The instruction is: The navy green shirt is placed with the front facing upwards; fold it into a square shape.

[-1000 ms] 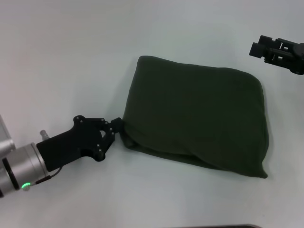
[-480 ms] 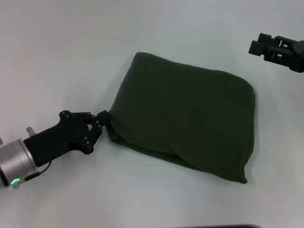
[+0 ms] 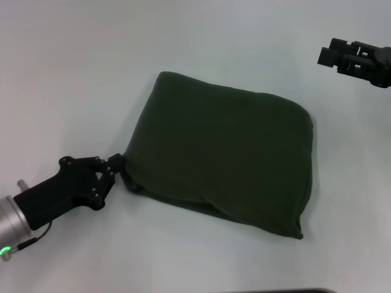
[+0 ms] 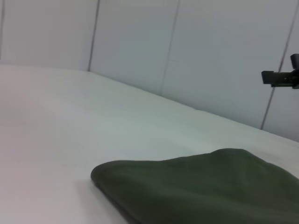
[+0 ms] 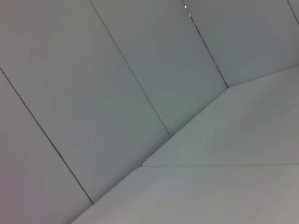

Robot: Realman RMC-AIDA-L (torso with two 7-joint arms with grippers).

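While the navy green shirt [image 3: 220,159] already lies folded into a compact, roughly four-sided bundle with its plain back showing, at mid-counter and slightly right of centre, the step in hand appears to be positioning or squaring it by its near-left corner. The left gripper [image 3: 116,166] sits at that corner, its jaws clenched on the bunched fabric there, its arm reaching in from the near-left edge of the scene. To do this well, in my judgement, any pull should run low and level along the counter [image 3: 91,73], so the stacked layers slide together rather than peel apart; the release should come only once the bundle lies flat. The near edge shows a slight bulge and layered lip, which could spring open if the corner is lifted. The right gripper [image 3: 333,56] is held above the far-right of the counter, well apart from the shirt; its jaws are parted. Count: one shirt, two grippers, one counter; no other item noted.
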